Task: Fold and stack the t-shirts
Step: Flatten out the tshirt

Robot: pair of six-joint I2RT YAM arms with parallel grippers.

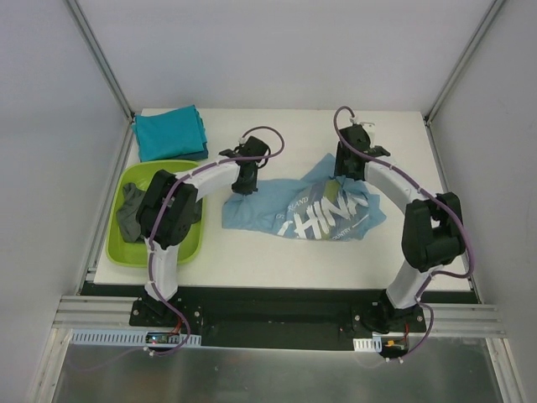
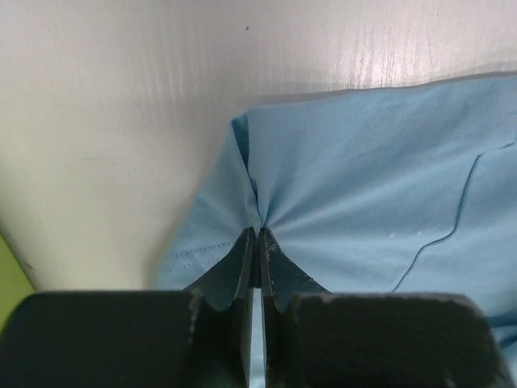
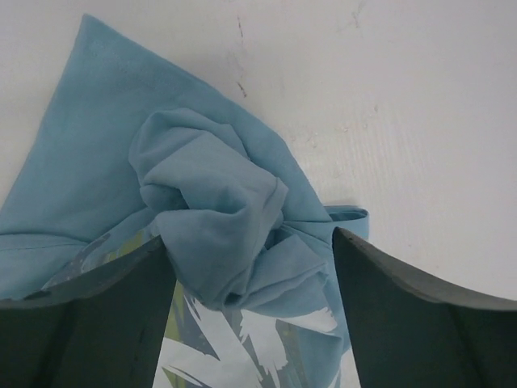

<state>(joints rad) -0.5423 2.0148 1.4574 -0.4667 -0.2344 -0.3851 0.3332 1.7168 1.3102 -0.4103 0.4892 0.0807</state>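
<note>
A light blue t-shirt (image 1: 315, 210) with white lettering lies crumpled in the middle of the table. My left gripper (image 1: 244, 186) is at its left corner, shut on a pinch of the blue cloth (image 2: 339, 170). Over the shirt's upper right part, my right gripper (image 1: 348, 168) stands open, a bunched fold of blue cloth (image 3: 214, 210) between its fingers (image 3: 388, 307). A folded teal t-shirt (image 1: 170, 133) rests at the back left corner. A dark grey t-shirt (image 1: 130, 214) lies in the tub.
A lime-green plastic tub (image 1: 191, 239) sits at the left, under my left arm's elbow. White walls enclose the table (image 1: 277, 269) on three sides. My right arm arches over the table's right part.
</note>
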